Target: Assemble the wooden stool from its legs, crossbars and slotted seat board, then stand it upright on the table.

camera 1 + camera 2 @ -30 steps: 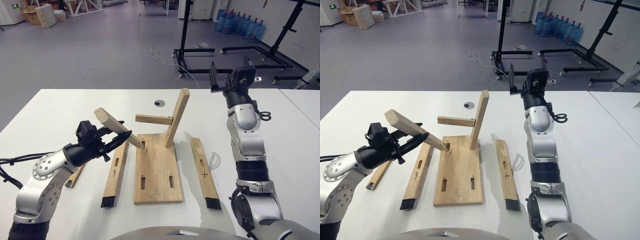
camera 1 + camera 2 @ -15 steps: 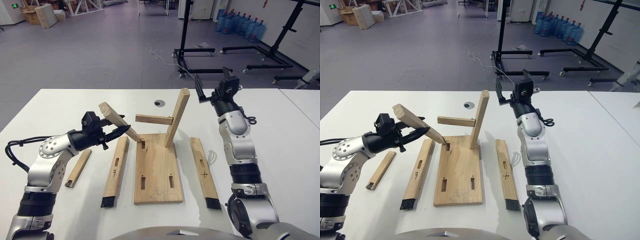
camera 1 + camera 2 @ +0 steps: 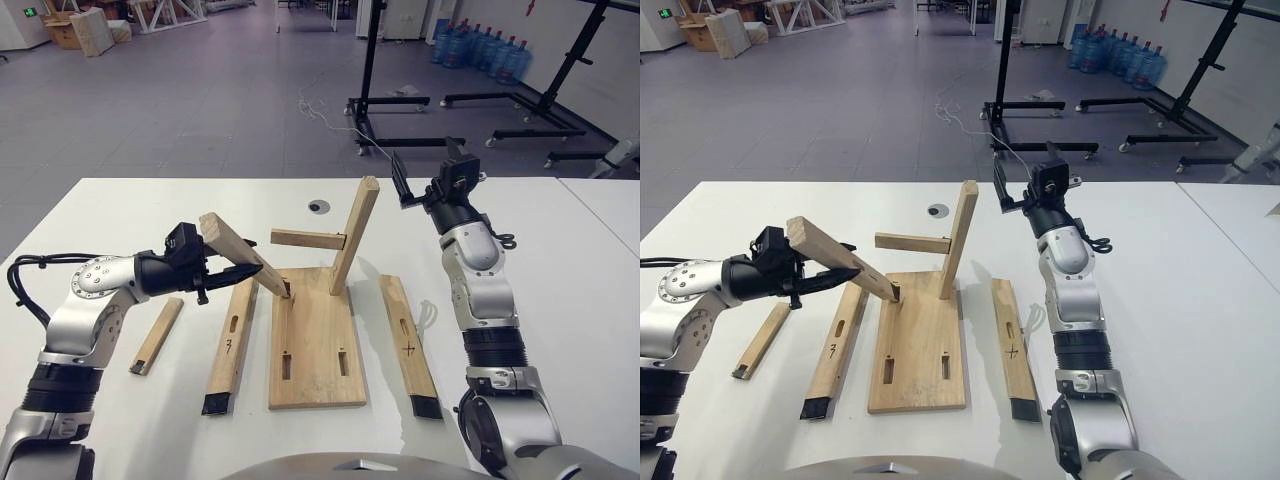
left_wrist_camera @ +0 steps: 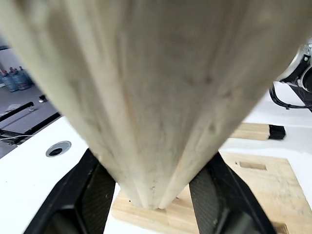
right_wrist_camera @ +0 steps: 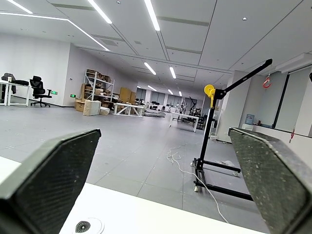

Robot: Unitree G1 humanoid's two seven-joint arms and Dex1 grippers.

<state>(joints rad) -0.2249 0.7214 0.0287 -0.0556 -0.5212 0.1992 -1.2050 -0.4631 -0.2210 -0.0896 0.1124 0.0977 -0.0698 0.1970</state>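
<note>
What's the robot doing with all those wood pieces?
It is building a stool. The left gripper holds a tilted leg with its lower end at a slot in the seat board. One leg with a crossbar already stands in the board. Two more legs lie flat beside it. The right gripper is open and empty, raised above the table.

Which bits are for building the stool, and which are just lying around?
For the stool: seat board, tilted leg, standing leg with crossbar, left flat leg, right flat leg, short bar.
Just lying about: white cord, water bottles, black racks.
</note>
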